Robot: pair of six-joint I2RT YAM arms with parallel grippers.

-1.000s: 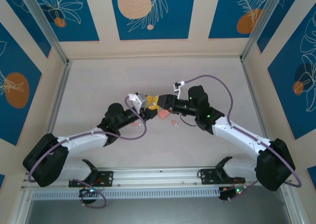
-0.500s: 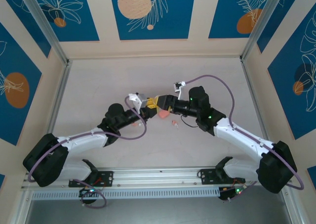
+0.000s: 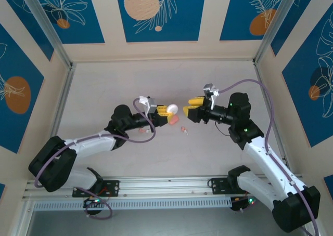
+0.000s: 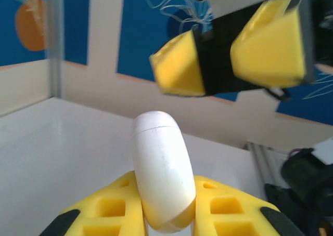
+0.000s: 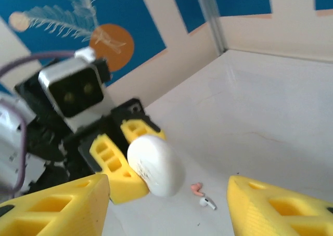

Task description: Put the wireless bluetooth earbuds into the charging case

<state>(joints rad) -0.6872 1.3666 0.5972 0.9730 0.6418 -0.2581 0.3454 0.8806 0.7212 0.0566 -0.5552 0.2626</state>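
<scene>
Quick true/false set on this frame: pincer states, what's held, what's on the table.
1. The left pincer is shut on a white pod. True.
2. The right pincer grips a bud. False: it is open and empty.
3. A bud lies loose on the table. True.
4. The two pincers are touching. False: there is a clear gap between them, and the pod sits at the left pincer's tips.
5. The pod rests on the table. False: it is held up off the surface.
</scene>
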